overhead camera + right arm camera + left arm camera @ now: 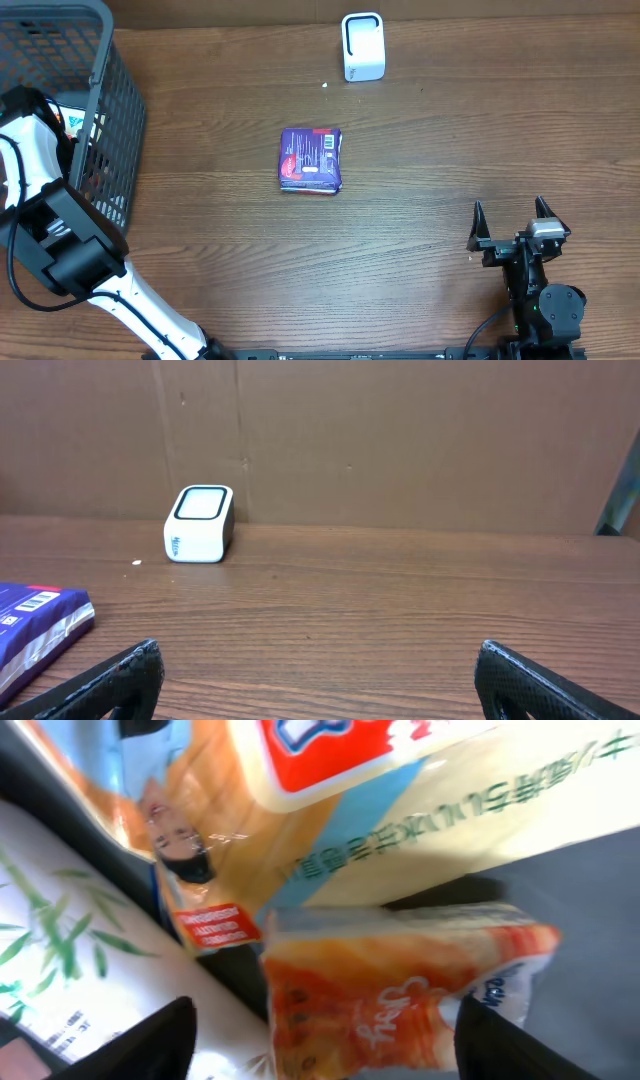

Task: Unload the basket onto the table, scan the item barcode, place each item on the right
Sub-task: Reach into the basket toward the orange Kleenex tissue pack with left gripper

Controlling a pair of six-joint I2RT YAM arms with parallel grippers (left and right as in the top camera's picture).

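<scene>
Glossy plastic packet [311, 160], matt wood-grain table [450, 150]

Purple packet flat on the surface, white scanner standing beyond it.

The purple packet [310, 160] is a flat, roughly square wrapped pack that lies face up near the middle of the wooden surface [450, 150]. A white barcode patch shows on its upper face, towards the far right corner, and a thin red strip runs along its far edge. The white scanner [362, 46] is a small box with rounded corners and a dark-rimmed window on top. It stands upright near the far edge, well apart from the packet and slightly to its right.
</scene>
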